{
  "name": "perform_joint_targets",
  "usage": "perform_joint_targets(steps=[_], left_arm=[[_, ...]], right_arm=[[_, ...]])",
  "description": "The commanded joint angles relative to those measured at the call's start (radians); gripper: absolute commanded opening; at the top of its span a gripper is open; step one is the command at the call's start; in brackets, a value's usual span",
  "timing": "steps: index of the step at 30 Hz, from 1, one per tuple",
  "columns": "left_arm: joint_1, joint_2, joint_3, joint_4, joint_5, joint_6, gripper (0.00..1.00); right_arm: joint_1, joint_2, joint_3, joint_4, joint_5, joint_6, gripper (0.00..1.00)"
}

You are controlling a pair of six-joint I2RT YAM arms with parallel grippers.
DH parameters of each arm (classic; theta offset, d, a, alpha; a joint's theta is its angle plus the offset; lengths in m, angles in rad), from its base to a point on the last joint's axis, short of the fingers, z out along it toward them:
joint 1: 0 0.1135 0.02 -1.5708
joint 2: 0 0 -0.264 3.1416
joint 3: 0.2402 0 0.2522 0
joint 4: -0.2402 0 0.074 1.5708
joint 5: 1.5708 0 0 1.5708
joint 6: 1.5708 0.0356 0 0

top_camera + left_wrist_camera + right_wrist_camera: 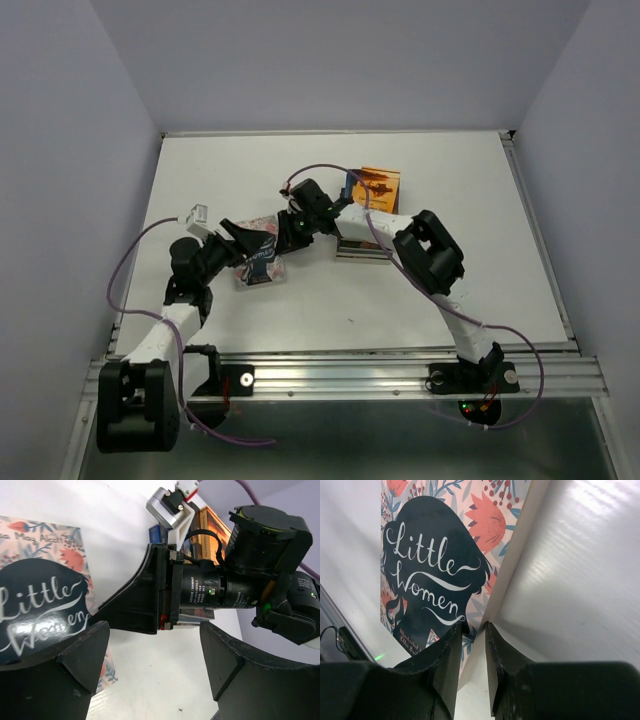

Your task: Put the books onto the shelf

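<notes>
- White counter (470, 210), grey walls. Nearest the bases is the left end effector (253, 248): fingers spread wide, holding nothing. One finger is over a corner of the Little Women book (262, 268), and the gap between the fingers is over the book too.
- Book position?
- Flat, cover up, left of centre. The right end effector (472, 645) is nearly closed and pinches its long edge, one finger on the cover and the other on the page-edge side.
- Thin bite. My guess is it pivots or slips if lifted fast.
- Agreed. Raise that edge slowly, use the opposite edge as a hinge on the counter, and bring the left in for support before any carry.
- The left wrist view shows the two end effectors close together. Collision risk?
- I'd say so. Bring the left in from the free short end, not across the right's wrist.
- Destination?
- Further back is a stack of books (362, 245) lying flat, with an orange book (380, 187) flat on top of it. I can't make out the shelf itself. Keep the purple cable (330, 168) clear on the swing.
</notes>
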Motion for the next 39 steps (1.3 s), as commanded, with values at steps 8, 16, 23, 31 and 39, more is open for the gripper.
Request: perform_joint_targets(steps=[8,16,23,31,39], left_arm=[[-0.089,0.083,0.017,-0.028,-0.114,-0.005,0.95],[-0.056,-0.011,0.227,-0.652,-0.588,0.003,0.99],[-0.019,0.071,0.177,-0.677,-0.593,-0.080,0.99],[0.030,0.178,0.056,-0.443,-0.304,-0.009,0.99],[0.018,0.232,0.008,-0.174,-0.026,-0.006,0.96]], right_arm=[[0.021,0.034,-0.051,-0.019,-0.058,0.007,0.29],[0.012,0.028,-0.060,-0.021,0.014,-0.003,0.28],[-0.009,0.032,-0.051,-0.026,0.044,-0.006,0.22],[-0.019,0.055,-0.011,-0.049,-0.001,-0.042,0.33],[-0.019,0.101,0.023,-0.085,-0.049,-0.042,0.32]])
